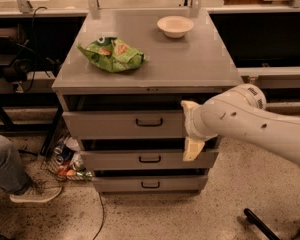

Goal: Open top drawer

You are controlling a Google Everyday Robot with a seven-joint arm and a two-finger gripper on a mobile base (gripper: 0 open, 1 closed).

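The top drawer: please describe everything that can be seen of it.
The top drawer is a grey, metal-looking front panel, level, directly under the cabinet top, with a dark loop handle at its centre. A dark gap shows above it; its inside is hidden. The gripper, open, covers its right end in the picture; whether it touches cannot be told.
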